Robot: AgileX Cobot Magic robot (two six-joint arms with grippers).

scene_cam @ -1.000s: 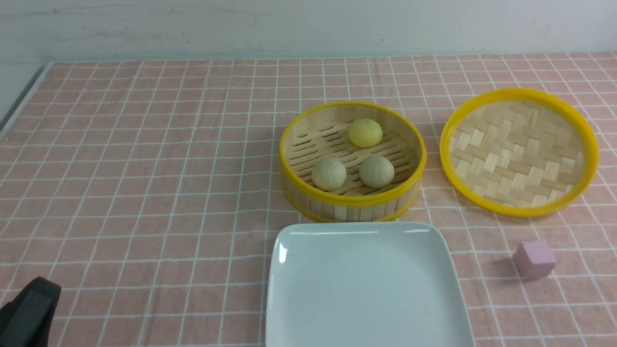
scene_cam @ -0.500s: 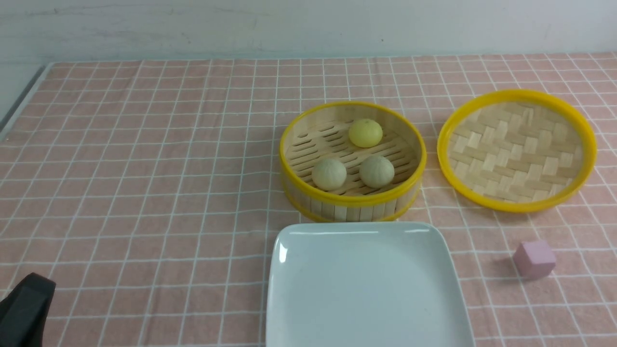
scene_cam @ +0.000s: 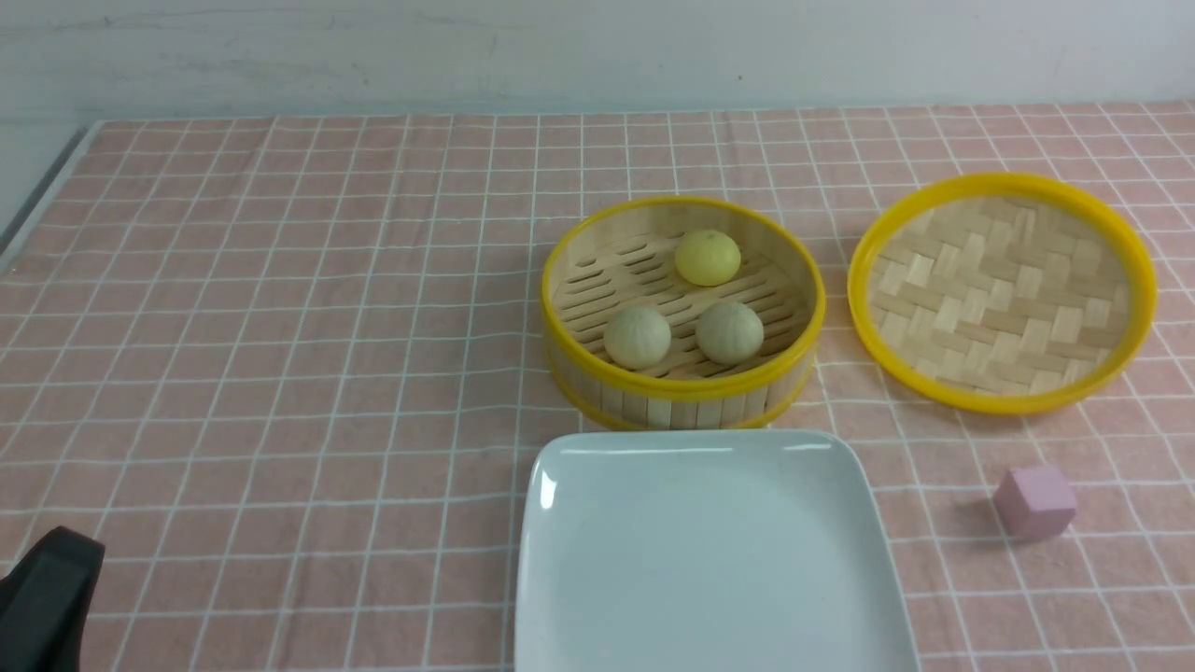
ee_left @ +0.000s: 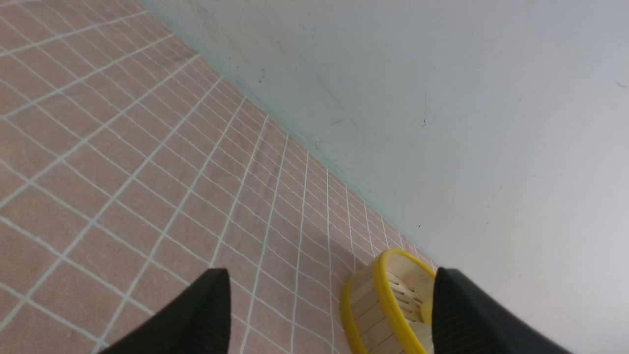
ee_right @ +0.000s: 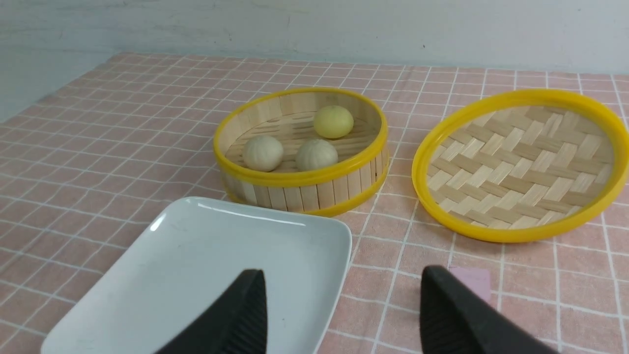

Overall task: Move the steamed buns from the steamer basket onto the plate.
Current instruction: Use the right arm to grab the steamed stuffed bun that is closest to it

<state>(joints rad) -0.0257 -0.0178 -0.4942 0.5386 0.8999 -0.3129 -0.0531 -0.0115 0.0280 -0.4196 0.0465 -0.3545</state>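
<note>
Front view: nearest on the tabletop (scene_cam: 280,327) sits one white plate (scene_cam: 709,560) with nothing on it, and one pink cube (scene_cam: 1034,502) stands well to its right. In the near left corner, a dark part of the left arm (scene_cam: 47,597) shows. Just beyond the plate's far edge is the one steamer basket (scene_cam: 681,399), holding all three steamed buns: two pale ones, (scene_cam: 638,337) and (scene_cam: 729,331), side by side in its near half, and one yellow bun (scene_cam: 708,258) farther back. One woven lid (scene_cam: 1004,291) lies to the basket's right. The left fingers (ee_left: 196,319) are spread apart with nothing between them. The right fingers (ee_right: 236,319) are likewise apart and bare, out of the front view, off to the plate's right.
</note>
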